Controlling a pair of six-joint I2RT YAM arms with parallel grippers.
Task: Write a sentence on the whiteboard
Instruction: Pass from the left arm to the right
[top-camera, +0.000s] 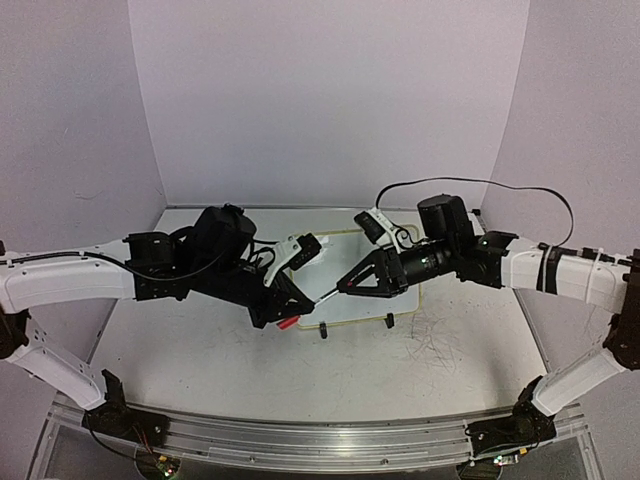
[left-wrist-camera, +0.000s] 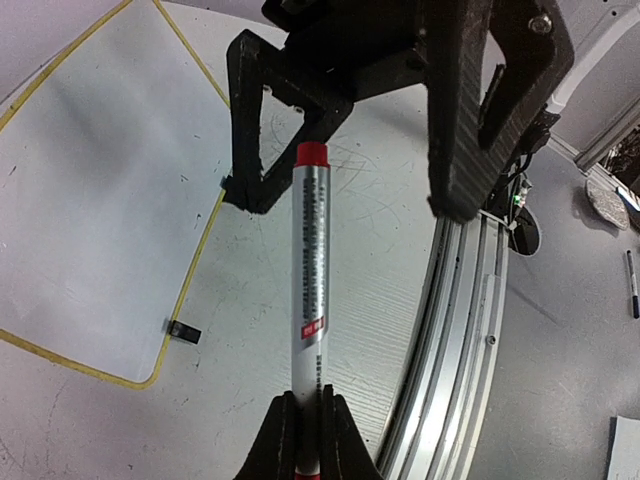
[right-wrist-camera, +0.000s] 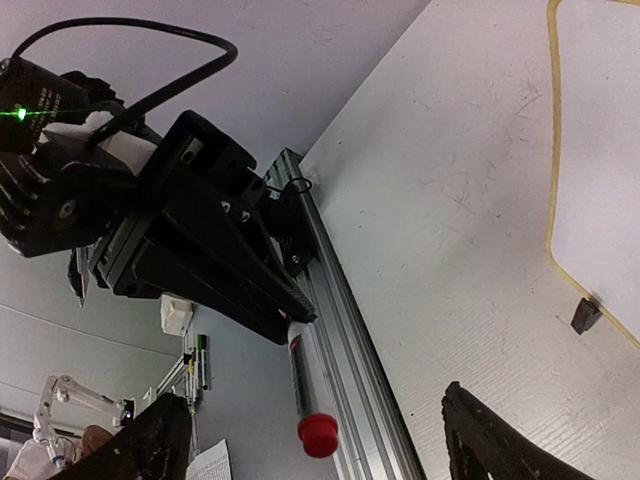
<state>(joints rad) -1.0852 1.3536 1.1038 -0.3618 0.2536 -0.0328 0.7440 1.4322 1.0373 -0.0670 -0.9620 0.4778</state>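
The whiteboard (top-camera: 365, 310) lies flat on the table (top-camera: 180, 350), beneath and just beyond both grippers, with its yellow rim off to one side of the left gripper (left-wrist-camera: 305, 440). That gripper pinches a marker (left-wrist-camera: 310, 250) by one end. The right gripper (top-camera: 342, 287), jaws spread wide, brackets the marker's red far end without touching it.

Red-capped silver marker (left-wrist-camera: 311, 290), yellow-rimmed white whiteboard (left-wrist-camera: 90, 230), black left claw (left-wrist-camera: 308, 440)
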